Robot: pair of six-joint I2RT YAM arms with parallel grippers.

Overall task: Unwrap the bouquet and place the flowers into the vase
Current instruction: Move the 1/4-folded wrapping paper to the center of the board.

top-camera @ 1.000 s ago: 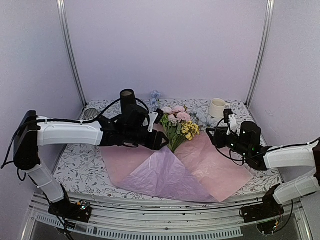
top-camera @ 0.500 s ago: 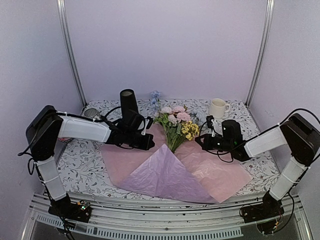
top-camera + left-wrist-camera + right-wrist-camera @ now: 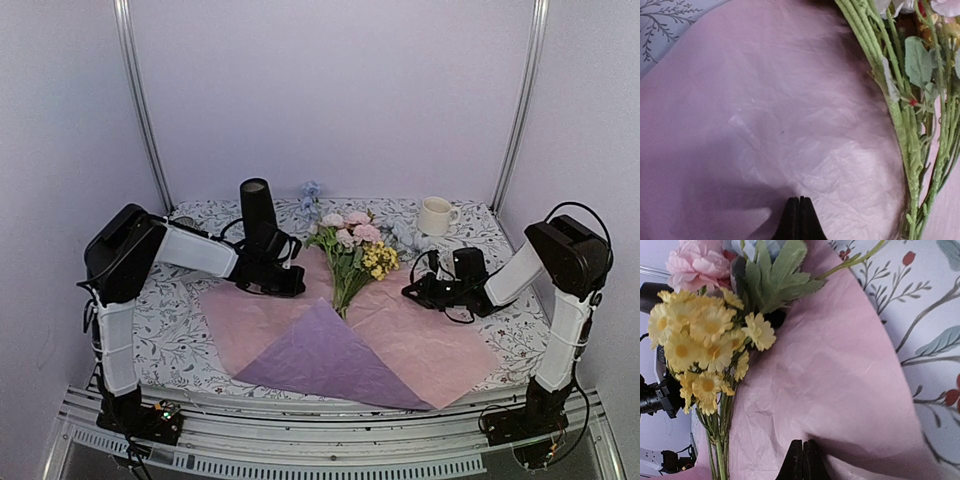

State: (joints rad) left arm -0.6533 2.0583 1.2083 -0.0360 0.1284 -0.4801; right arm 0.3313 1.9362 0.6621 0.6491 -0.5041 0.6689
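A second ago both arms were stretched out over the pink paper [image 3: 420, 345] with their pincers open. Now the arms have pulled back and dropped low. The left pincer [image 3: 290, 283] and the right pincer [image 3: 412, 292] are each shut tight, with the tips together just over the paper, and I can see nothing held in them. The paper lies open and flatter than before, but the unwrapping does not look done yet. The flowers [image 3: 350, 250] lie in a bunch on the middle of the paper, between the two pincers, with their stems pointing to the near side. None is in the black vase [image 3: 256, 205] yet. The vase stands upright just behind the left pincer, very close to that arm, so the arm could knock it. A white mug [image 3: 435, 215] sits at the back right of the table [image 3: 170, 340]. One blue flower [image 3: 310, 190] stands apart near the back wall.
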